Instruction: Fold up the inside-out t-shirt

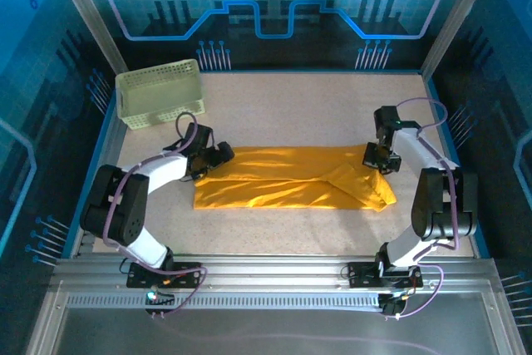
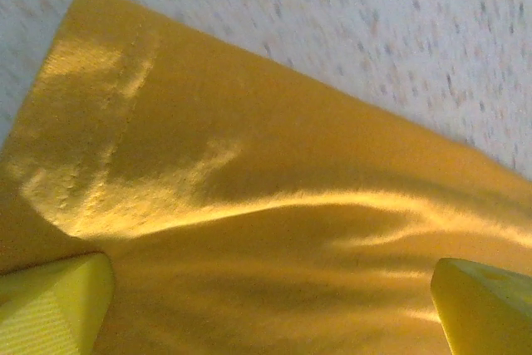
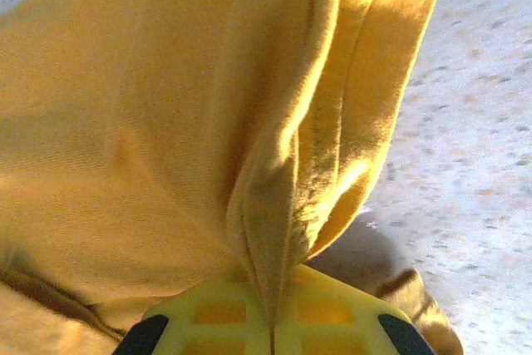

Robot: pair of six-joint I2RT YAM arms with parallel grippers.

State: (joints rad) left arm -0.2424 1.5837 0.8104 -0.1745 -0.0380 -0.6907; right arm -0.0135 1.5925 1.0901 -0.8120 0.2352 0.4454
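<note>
Well apart, left gripper point(image 2: 266, 305) jaws over the t-shirt point(image 1: 283, 180); right gripper point(image 3: 272, 322) tight on its fold

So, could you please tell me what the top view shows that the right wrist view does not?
Top view adds the basket at far left, the whole shirt lying as a long band, and the left end effector at its left end. Right wrist view adds close detail: the right end effector shut on a pinched fold of several layers. Both share the shirt and the speckled table.
</note>
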